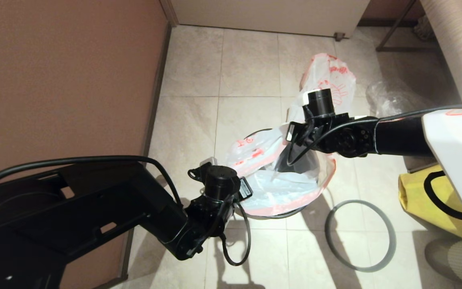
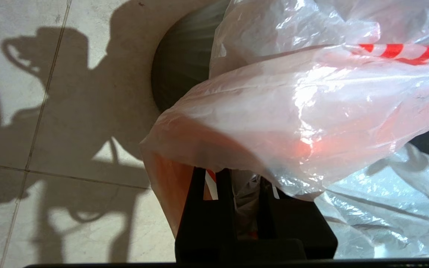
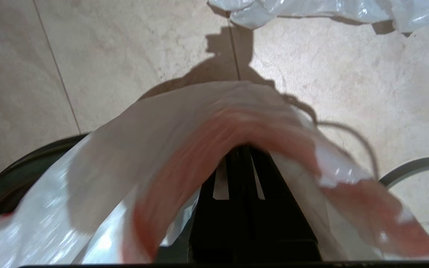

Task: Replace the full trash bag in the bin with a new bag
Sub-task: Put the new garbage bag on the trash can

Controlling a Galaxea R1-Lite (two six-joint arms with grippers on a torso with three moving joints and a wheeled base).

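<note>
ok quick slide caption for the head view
Both grippers stretch the new bag over the bin.

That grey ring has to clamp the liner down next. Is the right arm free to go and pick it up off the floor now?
Probably not yet. The right gripper is shut on the new bag over the bin. The grey ring lies unobstructed on the tiles beside it.

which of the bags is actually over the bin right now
The new bag, limp white plastic with a pink-red band, draped over the bin. The full trash bag and the yellow fabric bag sit on the floor.
</note>
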